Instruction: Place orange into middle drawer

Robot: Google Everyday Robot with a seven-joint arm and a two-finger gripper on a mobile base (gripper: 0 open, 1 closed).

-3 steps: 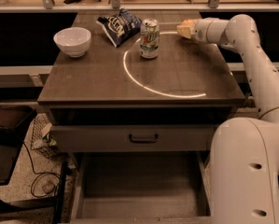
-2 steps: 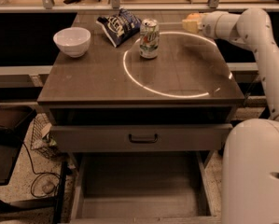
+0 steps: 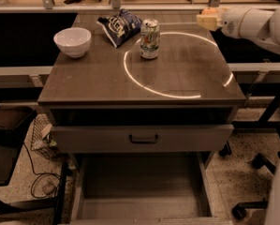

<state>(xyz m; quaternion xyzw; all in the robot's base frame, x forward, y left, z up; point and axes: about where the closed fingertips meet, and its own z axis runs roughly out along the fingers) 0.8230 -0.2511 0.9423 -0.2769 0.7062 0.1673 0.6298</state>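
Right of the can, over the worktop's far corner: hand clasping orange, open middle drawer low, forward of the can.

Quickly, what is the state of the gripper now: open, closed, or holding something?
Gripper: fingers closed on the small round orange fruit, at the far right corner of the brown tabletop.

Speckled, perhaps terrazzo floor beneath wooden cabinet.
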